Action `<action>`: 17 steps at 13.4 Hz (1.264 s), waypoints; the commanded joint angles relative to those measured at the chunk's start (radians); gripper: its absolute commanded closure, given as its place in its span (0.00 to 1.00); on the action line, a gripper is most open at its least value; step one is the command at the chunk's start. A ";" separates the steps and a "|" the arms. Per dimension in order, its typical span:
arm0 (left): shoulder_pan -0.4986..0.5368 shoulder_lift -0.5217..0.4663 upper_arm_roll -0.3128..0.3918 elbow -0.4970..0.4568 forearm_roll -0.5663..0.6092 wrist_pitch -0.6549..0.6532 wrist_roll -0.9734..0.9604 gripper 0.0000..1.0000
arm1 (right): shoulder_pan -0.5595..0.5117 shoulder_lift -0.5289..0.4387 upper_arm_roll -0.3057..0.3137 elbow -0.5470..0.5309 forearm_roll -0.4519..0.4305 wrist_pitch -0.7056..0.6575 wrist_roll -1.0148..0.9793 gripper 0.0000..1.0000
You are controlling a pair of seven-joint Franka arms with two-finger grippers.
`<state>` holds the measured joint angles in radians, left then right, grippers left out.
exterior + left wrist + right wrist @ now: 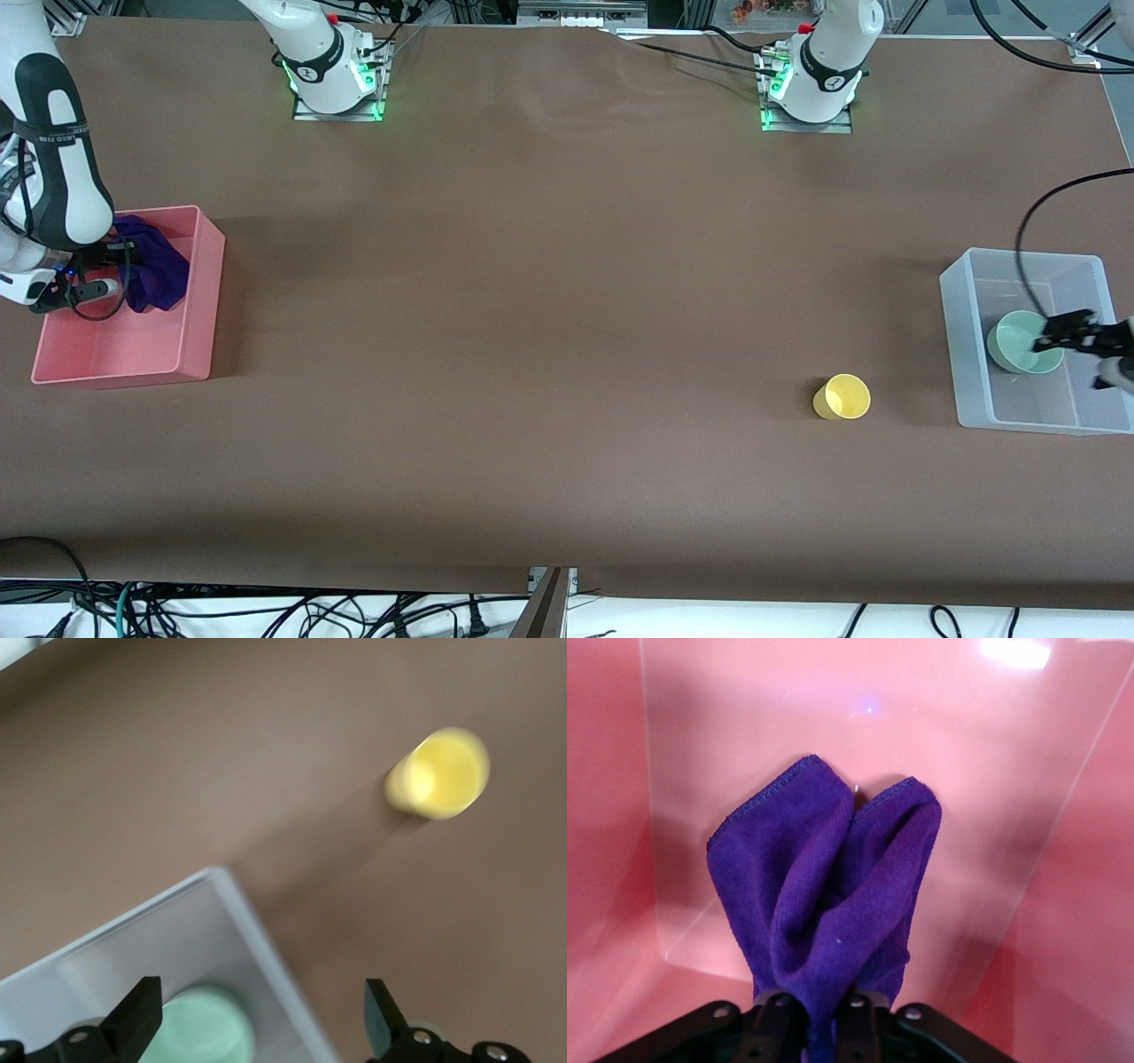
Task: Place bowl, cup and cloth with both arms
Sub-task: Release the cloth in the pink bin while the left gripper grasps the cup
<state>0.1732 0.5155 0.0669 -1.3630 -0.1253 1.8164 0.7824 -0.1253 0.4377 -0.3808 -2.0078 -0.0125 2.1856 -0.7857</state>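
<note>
Right gripper [113, 266] over pink bin [199, 292] at right arm's end of table, fingers pinched on purple cloth [155, 270]. Front view: arm hides the grip. Right wrist view: cloth [828, 904] hangs bunched from closed fingers above bin floor [992, 771].

Left gripper [1067, 332] over clear bin [961, 354] at left arm's end, fingers spread wide, holding nothing. Mint bowl [1019, 341] rests inside bin. Left wrist view: bowl [204, 1032] partly seen between fingertips [137, 1014].

Yellow cup [842, 396] on bare table [532, 354], near clear bin, outside it; appears upright in front view.
</note>
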 commanded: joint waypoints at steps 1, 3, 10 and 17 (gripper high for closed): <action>-0.004 0.043 -0.119 -0.013 -0.016 -0.006 -0.255 0.00 | 0.003 -0.049 0.010 0.073 0.032 -0.056 -0.017 0.00; -0.035 0.086 -0.124 -0.053 -0.016 0.091 -0.418 0.00 | 0.007 -0.072 0.057 0.240 0.037 -0.276 0.011 0.00; -0.058 0.175 -0.127 -0.203 -0.051 0.310 -0.463 0.57 | 0.036 -0.226 0.325 0.475 0.009 -0.604 0.302 0.00; -0.055 0.112 -0.133 -0.191 -0.054 0.252 -0.463 1.00 | 0.122 -0.274 0.387 0.518 -0.037 -0.691 0.578 0.00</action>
<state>0.1169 0.6941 -0.0650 -1.5499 -0.1670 2.1207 0.3233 -0.0054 0.1713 0.0078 -1.5181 -0.0355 1.5274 -0.2447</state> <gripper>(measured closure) 0.965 0.000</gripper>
